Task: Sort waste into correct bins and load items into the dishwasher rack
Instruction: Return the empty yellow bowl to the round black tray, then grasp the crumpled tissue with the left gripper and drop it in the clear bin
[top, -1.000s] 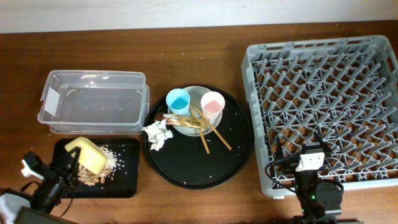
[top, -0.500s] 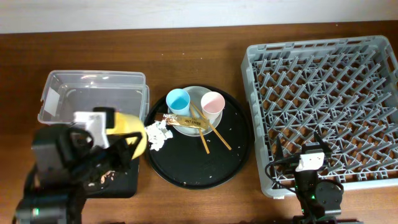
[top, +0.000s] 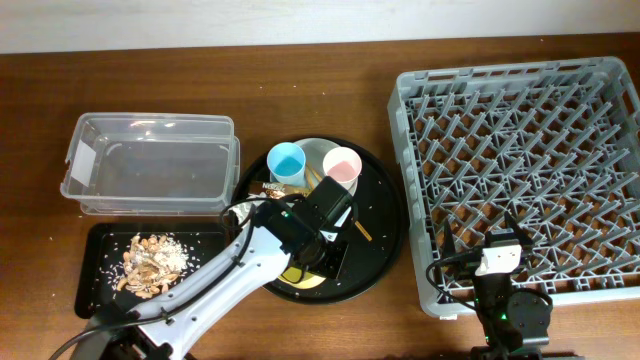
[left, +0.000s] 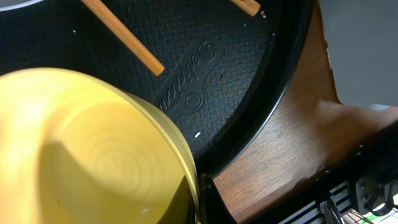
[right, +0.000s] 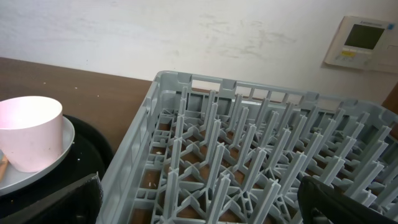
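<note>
My left gripper (top: 312, 248) is shut on the rim of the yellow bowl (top: 303, 277) and holds it low over the front of the round black tray (top: 385, 240). In the left wrist view the bowl (left: 81, 149) fills the left side, with one finger (left: 201, 199) against its rim. The blue cup (top: 286, 163) and pink cup (top: 341, 166) stand on the grey-green plate (top: 316, 150). The chopsticks (top: 358, 228) and the snack wrapper (top: 270, 187) are partly under my arm; the napkin is partly hidden. Food scraps (top: 150, 262) lie on the flat black tray (top: 100, 290). My right gripper (right: 199, 205) is open above the rack's (top: 520, 170) front left corner.
The clear tub (top: 150, 165) stands at the back left, behind the flat black tray. My left arm reaches from the front left across to the round tray. The rack (right: 249, 143) takes up the table's right side. The pink cup (right: 28, 140) shows in the right wrist view.
My left gripper has carried the yellow bowl from the flat black tray rightward to the round black tray. The scraps now lie on the flat tray. The right arm has not moved.
</note>
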